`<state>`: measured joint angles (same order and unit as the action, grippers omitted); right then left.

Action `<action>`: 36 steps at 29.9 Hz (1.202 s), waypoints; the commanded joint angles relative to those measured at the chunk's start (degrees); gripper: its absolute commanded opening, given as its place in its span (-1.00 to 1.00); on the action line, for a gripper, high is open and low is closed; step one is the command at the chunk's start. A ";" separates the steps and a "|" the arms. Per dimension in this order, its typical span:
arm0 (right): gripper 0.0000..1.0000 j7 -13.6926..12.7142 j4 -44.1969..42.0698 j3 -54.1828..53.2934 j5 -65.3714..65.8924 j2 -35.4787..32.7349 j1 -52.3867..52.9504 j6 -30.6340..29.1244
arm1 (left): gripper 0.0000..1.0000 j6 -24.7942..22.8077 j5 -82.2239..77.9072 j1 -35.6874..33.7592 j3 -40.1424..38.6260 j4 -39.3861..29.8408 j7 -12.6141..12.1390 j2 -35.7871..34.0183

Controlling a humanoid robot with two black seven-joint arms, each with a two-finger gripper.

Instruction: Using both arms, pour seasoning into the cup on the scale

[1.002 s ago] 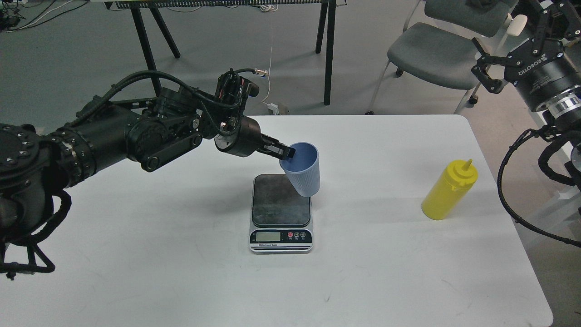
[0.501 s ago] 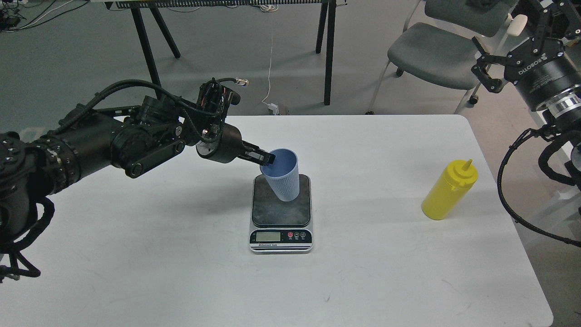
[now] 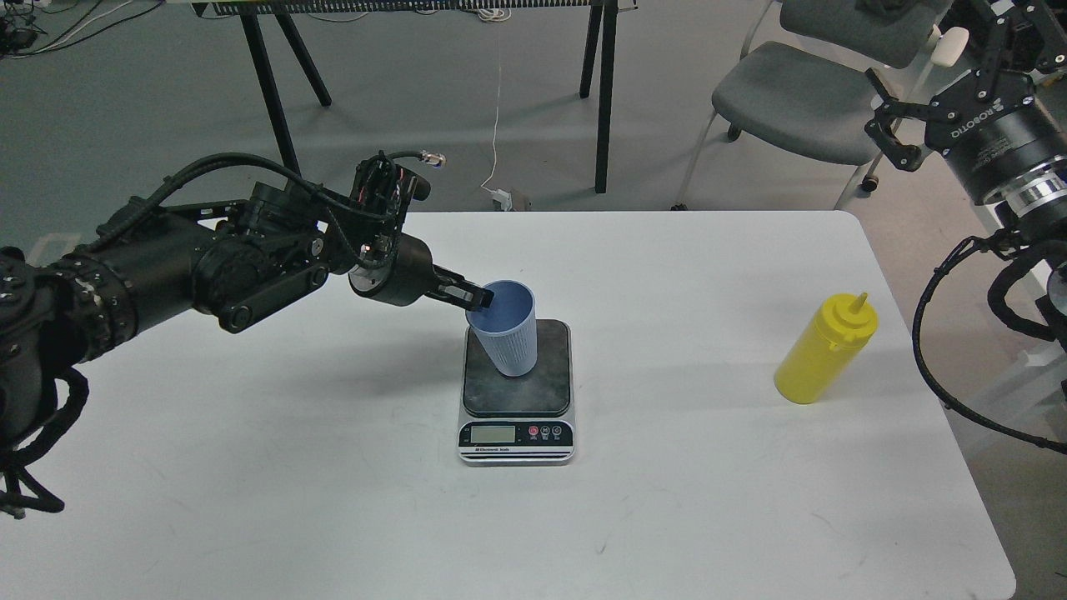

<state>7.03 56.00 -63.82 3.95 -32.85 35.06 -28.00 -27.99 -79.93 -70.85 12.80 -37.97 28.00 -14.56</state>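
A small light-blue ribbed cup (image 3: 505,330) was held tilted, its rim leaning left, over the dark plate of the kitchen scale (image 3: 517,385), toward the plate's back left part, with its base close to the plate. My left gripper (image 3: 475,295) was clamped on the cup's near-left rim, one finger inside the mouth and one outside, reaching in from the left. The step in hand, as I judged it, was setting the cup down. To do it well I would make sure the base sat flat, then part the fingers gently and draw away up and to the left, so the inner finger did not catch the rim and tip or slide the cup. A cup this light looked easy to drag along. The yellow squeeze bottle (image 3: 825,351) stood upright well to the right on the white table (image 3: 250,467), apart from the scale. My right gripper (image 3: 890,125) hung above and beyond the table's right corner, its fingers spread and holding nothing, near a grey chair (image 3: 800,100).
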 commanded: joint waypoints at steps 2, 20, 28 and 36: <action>0.96 0.00 -0.01 0.01 0.00 0.25 -0.17 0.00 | -0.65 -0.01 0.47 0.27 -0.49 0.00 0.00 -0.21; 0.96 0.09 -0.10 0.10 0.00 0.25 -0.52 0.00 | 0.70 -0.01 19.08 -1.66 -12.50 -8.35 0.00 -10.92; 0.98 -0.53 -0.01 -1.48 -1.57 -0.54 -2.45 0.00 | 0.73 -0.01 50.81 -0.87 -33.10 3.41 0.00 -14.62; 0.99 -0.79 -0.36 -1.75 -14.11 -8.44 -8.59 0.00 | 0.74 -0.01 67.35 4.65 -33.10 19.77 0.00 -12.87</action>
<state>6.40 55.95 -65.54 -3.23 -37.93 29.71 -28.00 -28.00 -16.16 -68.94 -20.33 -21.78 27.99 -28.30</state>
